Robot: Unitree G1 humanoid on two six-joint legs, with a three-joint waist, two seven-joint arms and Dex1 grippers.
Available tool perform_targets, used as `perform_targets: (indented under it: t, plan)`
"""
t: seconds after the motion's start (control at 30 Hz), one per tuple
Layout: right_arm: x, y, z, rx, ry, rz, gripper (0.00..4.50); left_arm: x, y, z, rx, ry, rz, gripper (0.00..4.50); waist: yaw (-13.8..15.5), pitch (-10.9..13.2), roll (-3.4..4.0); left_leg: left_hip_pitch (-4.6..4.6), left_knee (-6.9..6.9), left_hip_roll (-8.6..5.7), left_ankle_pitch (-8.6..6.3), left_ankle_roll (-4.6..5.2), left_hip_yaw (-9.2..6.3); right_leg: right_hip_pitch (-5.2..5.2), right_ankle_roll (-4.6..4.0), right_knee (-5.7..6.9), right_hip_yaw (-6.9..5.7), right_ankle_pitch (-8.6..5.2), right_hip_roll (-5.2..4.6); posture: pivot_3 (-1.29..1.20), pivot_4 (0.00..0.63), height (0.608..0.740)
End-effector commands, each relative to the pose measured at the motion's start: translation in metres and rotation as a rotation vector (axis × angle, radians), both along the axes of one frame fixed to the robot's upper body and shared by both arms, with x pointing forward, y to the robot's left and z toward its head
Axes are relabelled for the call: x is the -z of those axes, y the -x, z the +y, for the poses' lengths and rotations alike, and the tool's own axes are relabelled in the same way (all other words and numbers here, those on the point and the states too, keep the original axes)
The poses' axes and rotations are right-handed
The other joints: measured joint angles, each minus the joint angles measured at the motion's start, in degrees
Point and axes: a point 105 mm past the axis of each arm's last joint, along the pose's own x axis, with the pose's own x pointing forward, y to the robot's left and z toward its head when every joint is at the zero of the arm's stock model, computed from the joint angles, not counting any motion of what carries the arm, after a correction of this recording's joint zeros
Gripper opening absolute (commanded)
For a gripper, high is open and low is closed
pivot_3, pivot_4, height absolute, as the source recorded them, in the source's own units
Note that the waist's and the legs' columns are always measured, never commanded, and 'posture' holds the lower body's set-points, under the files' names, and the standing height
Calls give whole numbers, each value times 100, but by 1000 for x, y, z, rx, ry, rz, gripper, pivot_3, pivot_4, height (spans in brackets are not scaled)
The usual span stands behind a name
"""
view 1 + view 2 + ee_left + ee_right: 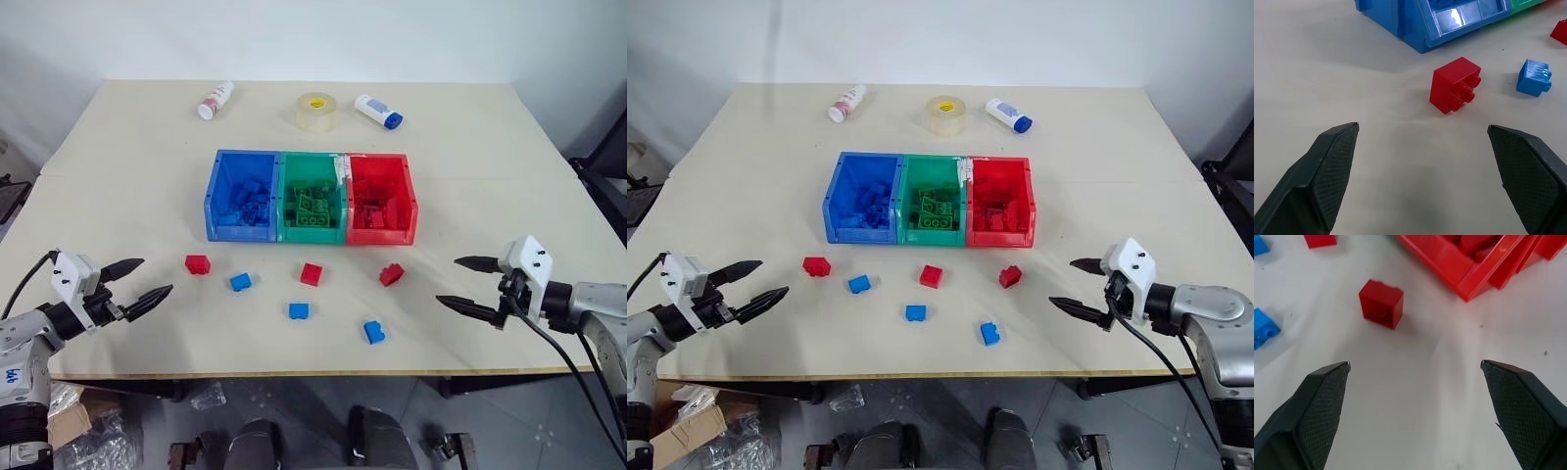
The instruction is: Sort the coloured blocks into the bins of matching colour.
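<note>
Beige table (118, 186), plain white wall (294, 39), grey floor (490, 421)

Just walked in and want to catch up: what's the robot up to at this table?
It is sorting toy blocks by colour. The blue bin, green bin and red bin already hold matching blocks. Three red and three blue blocks lie loose on the table in front. The left gripper and right gripper hover at either side, jaws open, holding nothing.

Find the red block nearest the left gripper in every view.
Left eye view: leftmost red block, below the blue bin.
Right eye view: same block, below that bin.
Left wrist view: centre, ahead of the open fingers, bin behind.
Right wrist view: cannot tell.
Shared landmark: blue bin.
</note>
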Motion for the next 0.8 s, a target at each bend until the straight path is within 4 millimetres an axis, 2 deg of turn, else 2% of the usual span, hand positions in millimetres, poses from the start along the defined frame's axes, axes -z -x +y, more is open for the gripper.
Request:
perform_targets:
  t: [0.03,0.27,0.43,0.57,0.67,0.8]
  plan:
    - [-12,-1,4,-18,11,-43,4482,-13,0,-1,8,1,-43,4500,0,0,0,0,0,0,0,0,0,0,0,0,0,0,0,0,150,740]
    - [-15,-5,12,-27,-8,-62,4482,-14,-10,-1,-36,-8,-29,4500,4,0,0,0,2,0,0,0,0,0,0,2,0,0,0,0,150,740]
    - [-12,-8,16,-13,-6,-54,4482,-14,-10,-10,21,-29,-39,4500,1,0,0,-1,1,0,0,0,1,0,0,1,0,0,0,0,150,740]
    - [-12,-3,4,12,12,-33,4482,-18,-13,-17,82,-10,-59,4500,22,0,0,-1,3,0,0,0,0,0,0,2,0,0,0,0,150,740]
    - [-11,12,-14,45,39,0,4482,-18,-11,-17,128,6,-63,4500,36,0,1,-1,2,-1,0,0,0,0,0,0,0,0,0,0,150,740]
    - [-11,30,-28,68,66,39,4482,-18,-8,-16,165,10,-65,4500,22,0,1,-3,2,-2,-2,-1,3,0,0,-5,-1,0,0,0,150,740]
